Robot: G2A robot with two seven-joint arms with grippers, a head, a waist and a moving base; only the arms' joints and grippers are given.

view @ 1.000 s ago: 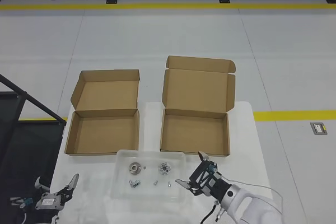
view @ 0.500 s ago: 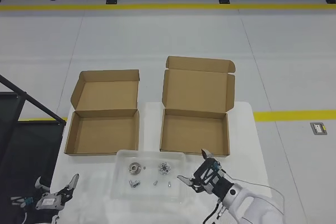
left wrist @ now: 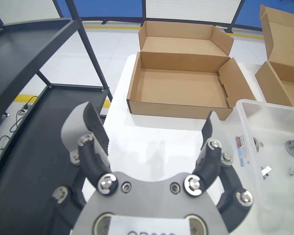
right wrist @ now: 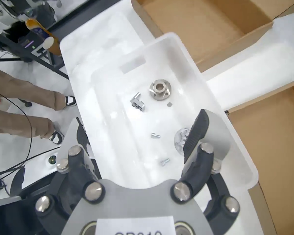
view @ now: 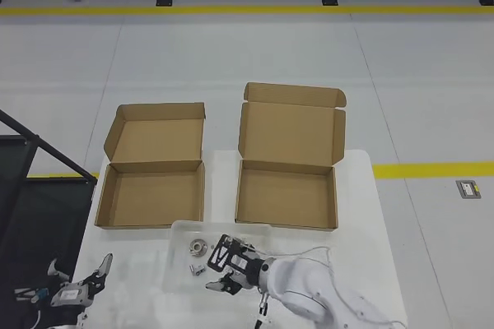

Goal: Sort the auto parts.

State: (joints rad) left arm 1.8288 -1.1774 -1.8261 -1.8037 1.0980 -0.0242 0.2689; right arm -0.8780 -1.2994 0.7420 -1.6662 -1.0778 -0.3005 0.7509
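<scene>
While the right gripper (right wrist: 140,123) hangs over the clear tray (right wrist: 186,57), you can see its fingers spread wide with nothing between the pads. One finger (right wrist: 197,129) is high over the tray, above the toothed disc (right wrist: 179,140), and hides part of it. Pad and disc do not touch. The other finger is high above the tray's long wall on the robot's side.

The disc lies flat. Two small screws (right wrist: 155,135) (right wrist: 165,162) lie on their sides in the span between the fingers, apart from each other. Beyond the fingertips the flanged hub (right wrist: 158,90) rests flat with its bore facing up. Just beside it is the little bracket (right wrist: 138,102), its long axis skew to the tray's walls.

Your left gripper (left wrist: 149,111) is also wide open and holds nothing. It is above the white table (left wrist: 147,133), near the corner beside the black rack (left wrist: 31,133) and well apart from the tray.

Behind the tray two open cardboard boxes (view: 151,197) (view: 286,196) stand side by side, with their lids folded back.
</scene>
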